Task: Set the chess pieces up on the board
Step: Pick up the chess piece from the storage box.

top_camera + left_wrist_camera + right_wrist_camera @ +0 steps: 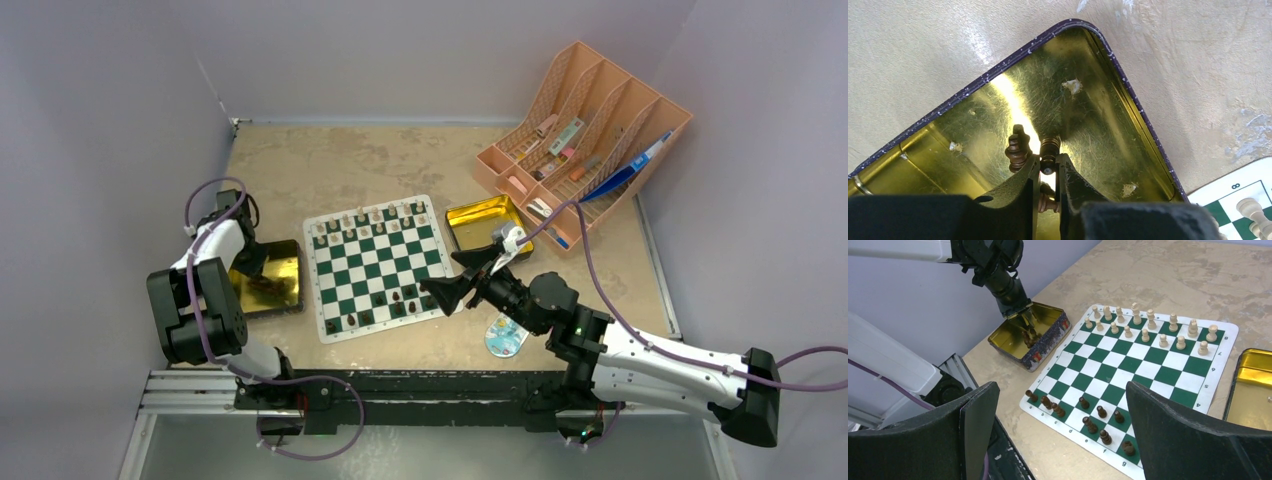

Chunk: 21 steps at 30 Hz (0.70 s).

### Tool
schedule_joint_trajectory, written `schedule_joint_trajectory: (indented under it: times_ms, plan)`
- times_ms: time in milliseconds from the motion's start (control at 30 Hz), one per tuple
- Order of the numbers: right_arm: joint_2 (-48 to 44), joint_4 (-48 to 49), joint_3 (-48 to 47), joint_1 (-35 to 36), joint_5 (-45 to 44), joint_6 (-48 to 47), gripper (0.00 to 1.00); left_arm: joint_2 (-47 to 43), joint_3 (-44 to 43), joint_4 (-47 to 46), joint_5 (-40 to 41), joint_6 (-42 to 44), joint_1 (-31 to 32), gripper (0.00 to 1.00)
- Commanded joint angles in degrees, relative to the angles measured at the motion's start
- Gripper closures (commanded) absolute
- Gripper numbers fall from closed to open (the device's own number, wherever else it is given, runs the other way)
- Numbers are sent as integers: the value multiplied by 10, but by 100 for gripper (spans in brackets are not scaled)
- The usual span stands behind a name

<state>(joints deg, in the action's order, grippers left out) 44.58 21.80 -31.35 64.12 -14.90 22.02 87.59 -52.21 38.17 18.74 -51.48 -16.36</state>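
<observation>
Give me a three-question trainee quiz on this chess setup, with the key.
1. True or false: the right gripper is shut on a light pawn.
2. Where is the left gripper working? A) inside the tin left of the board; B) over the orange rack; C) above the board's centre.
3. Fill in: the piece inside the left gripper is ___ in colour.

Key: 1 false, its jaws stand wide open; 2 A; 3 dark brown.
</observation>
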Motion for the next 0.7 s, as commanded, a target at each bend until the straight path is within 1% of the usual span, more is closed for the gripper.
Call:
schedule_joint_trajectory:
  times_ms: [0, 100, 267, 367, 500, 667]
  plan:
    - [-11, 39, 4, -1, -6, -11, 1, 1, -20, -7, 1, 15, -3, 91]
    - [-11, 42, 5, 0, -2, -10, 1, -6, -27, 9, 6, 14, -3, 94]
    - [-6, 34, 1, 0, 6, -7, 1, -33, -42, 46, 10, 3, -2, 94]
    - [-15, 31, 3, 0, 7, -2, 1, -64, -45, 44, -1, 12, -2, 94]
    - [-24, 34, 10, -1, 13, 6, 1, -96, -46, 34, -42, 51, -2, 94]
    - [-26, 20, 2, 0, 17, 29, 1, -128, -59, 28, -100, 135, -1, 94]
